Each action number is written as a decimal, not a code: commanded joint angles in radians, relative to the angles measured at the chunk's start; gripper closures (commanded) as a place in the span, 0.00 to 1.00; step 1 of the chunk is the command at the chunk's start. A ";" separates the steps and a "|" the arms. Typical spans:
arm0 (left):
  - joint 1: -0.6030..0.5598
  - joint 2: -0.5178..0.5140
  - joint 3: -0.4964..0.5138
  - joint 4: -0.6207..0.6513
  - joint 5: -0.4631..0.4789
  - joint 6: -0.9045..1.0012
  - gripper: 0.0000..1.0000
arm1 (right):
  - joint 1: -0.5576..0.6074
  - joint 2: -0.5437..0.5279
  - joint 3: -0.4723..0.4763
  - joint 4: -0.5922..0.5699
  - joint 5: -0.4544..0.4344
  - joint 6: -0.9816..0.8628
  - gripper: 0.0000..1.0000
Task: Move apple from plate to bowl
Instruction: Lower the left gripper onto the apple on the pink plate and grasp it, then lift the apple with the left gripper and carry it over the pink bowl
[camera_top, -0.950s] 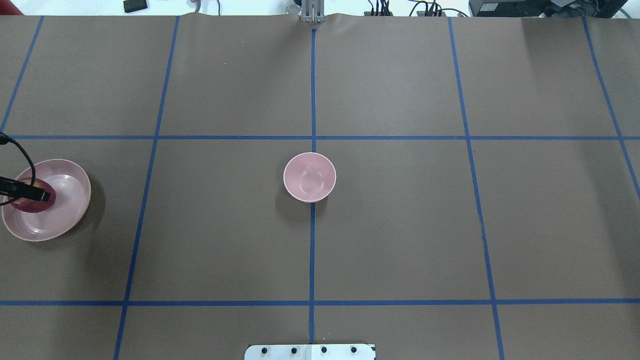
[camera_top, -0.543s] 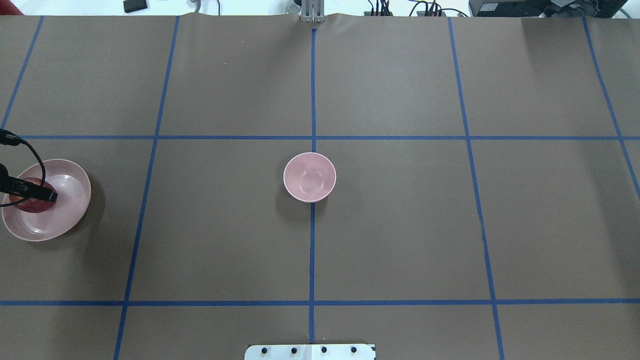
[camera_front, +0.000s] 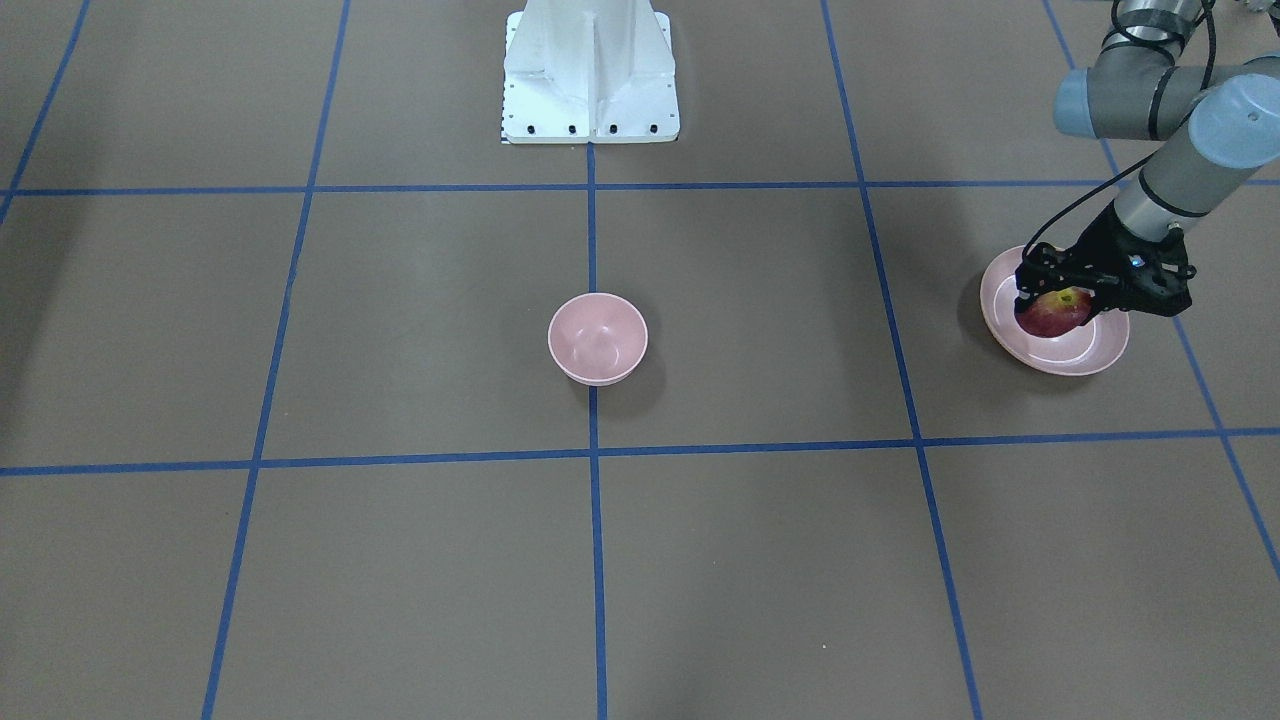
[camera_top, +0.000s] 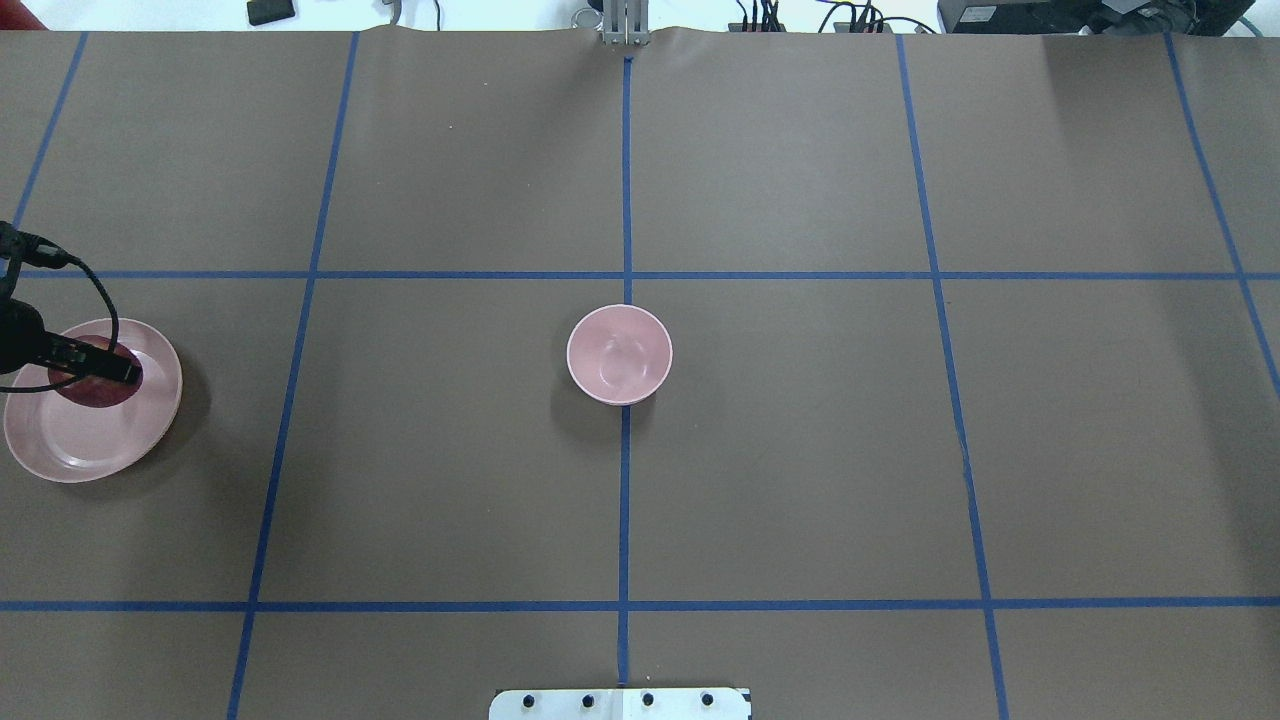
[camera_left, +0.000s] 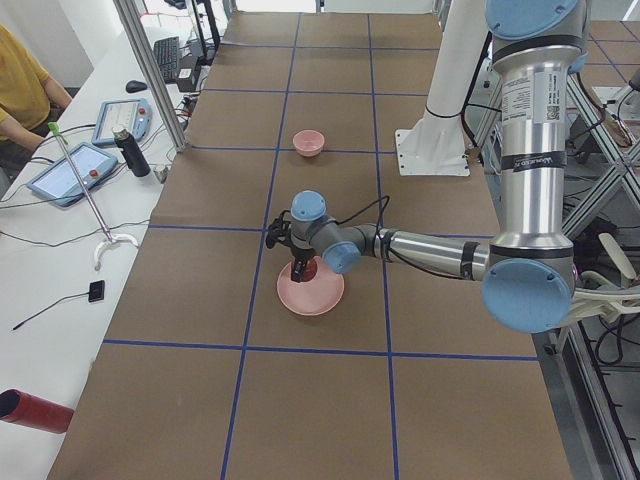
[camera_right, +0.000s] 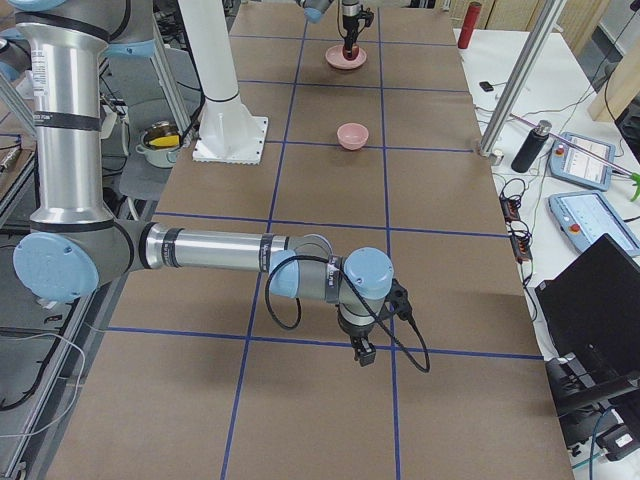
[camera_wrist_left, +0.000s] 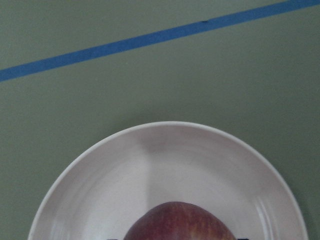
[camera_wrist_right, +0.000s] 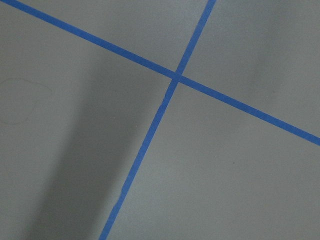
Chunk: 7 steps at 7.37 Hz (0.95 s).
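Gripping apple (camera_front: 1052, 316) in left pincer (camera_front: 1066, 297), black fingers closed in to the fruit's width, one on each side. Reaching down from above, wrist tilted, with the yellow-green stem patch facing up between the fingers in the front-facing view. Held inside the outline of plate (camera_front: 1060, 364) in both fixed views. Looks raised a little off the plate floor, but contact hard to call from these angles. In left wrist view, just the apple's dark red top at the bottom edge, then the plate's far rim, then bare table (camera_top: 800, 450) and one blue tape line (camera_top: 625, 200).

Plate near the table's end on the robot's left, flat on the brown cover. Bowl (camera_top: 619, 354) upright at the table's middle, sitting on the central tape line, well apart from plate and apple.

Right pincer (camera_right: 361, 353) far off on the robot's right, well above the table by a tape crossing, pointing down. Seen only in the right side view, so cannot tell how far apart its fingers are. Nothing but table and crossed tape in right wrist view.
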 joint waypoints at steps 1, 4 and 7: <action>0.007 -0.196 -0.062 0.257 0.005 -0.114 1.00 | 0.002 -0.010 -0.003 -0.001 -0.003 0.005 0.00; 0.205 -0.561 -0.045 0.520 0.076 -0.452 1.00 | 0.009 -0.012 -0.001 -0.001 -0.003 0.066 0.00; 0.365 -0.890 0.207 0.539 0.199 -0.734 1.00 | 0.012 -0.012 -0.003 -0.001 -0.003 0.066 0.00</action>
